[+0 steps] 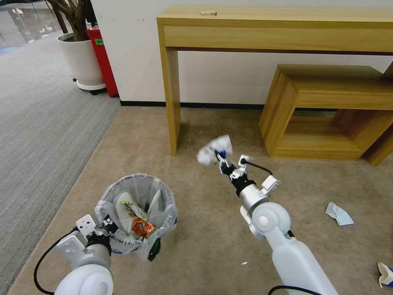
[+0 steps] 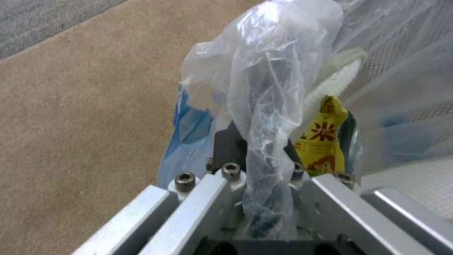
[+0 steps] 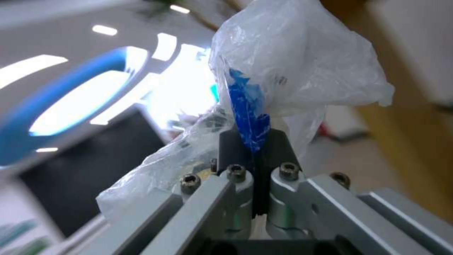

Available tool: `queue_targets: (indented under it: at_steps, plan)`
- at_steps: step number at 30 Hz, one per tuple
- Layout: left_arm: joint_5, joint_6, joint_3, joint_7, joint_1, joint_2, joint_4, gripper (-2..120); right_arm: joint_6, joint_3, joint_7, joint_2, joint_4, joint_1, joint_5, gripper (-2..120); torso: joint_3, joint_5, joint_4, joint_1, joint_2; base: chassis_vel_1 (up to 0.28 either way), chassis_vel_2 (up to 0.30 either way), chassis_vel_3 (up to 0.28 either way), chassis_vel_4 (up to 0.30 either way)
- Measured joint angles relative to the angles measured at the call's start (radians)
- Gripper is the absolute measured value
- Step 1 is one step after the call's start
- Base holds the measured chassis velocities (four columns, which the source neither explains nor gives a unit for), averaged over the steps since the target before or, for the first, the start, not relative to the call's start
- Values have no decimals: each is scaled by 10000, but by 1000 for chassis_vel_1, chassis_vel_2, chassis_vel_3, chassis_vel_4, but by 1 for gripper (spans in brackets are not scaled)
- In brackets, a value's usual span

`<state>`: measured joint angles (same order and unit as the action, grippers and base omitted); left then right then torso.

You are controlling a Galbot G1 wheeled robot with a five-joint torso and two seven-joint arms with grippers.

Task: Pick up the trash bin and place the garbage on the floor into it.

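So the left hand is down at about 7 o'clock, pressed together on the near rim and liner of the trash bin, which looks to be hanging off the beige floor with its bag bunched up through the fingers. Inside the bin you can see a white slipper, a yellow-and-red snack packet and another white piece on the far side. The right hand is up near the centre, raised above the carpet, pinching a crumpled clear plastic wrapper with a blue streak between its closed fingers; the wad sticks out past the fingertips toward 11 o'clock. Well off at 3 o'clock a pale blue tissue lies on the carpet, and a blue-white paper cup sits at the edge around 4 o'clock. A tiny white scrap is near 6 o'clock. Behind it all there's a wooden console surface against the wall with a low wooden bench tucked beside it.
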<state>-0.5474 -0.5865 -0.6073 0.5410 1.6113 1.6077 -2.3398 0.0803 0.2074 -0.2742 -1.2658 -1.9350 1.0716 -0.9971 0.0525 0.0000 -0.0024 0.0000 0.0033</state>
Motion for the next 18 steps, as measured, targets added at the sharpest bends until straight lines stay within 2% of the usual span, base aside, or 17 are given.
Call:
queue_targets:
  at_steps: [3,4,5,8,9,12,18]
  plan:
    - [168,35,177,-59,78,2,-43,0,-823,-402,-1813,-57,285,65,173,0,0,0,1,0,0,0,0,0,0]
    - [168,35,177,-59,78,2,-43,0,-823,-402,-1813,-57,285,65,173,0,0,0,1,0,0,0,0,0,0]
    - [196,37,250,-66,111,3,-114,0,-1109,-580,-2596,-94,577,72,479,0,2,1,1,0,0,0,0,0,0]
    - [225,40,332,-70,158,4,-246,0,-1411,-889,-3641,-134,1071,87,1487,0,2,1,1,1,0,0,0,0,0]
    - [225,40,332,-70,158,4,-246,0,-1411,-889,-3641,-134,1071,87,1487,0,2,1,1,1,0,0,0,0,0]
    - [230,39,381,-70,172,15,-309,0,-1918,-1181,-4357,-159,1404,120,2782,0,2,0,1,0,0,0,0,0,0]
    - [269,40,517,-70,165,15,-312,0,-2400,-1499,-4655,-234,1786,106,4119,0,2,0,2,1,0,0,0,0,0]
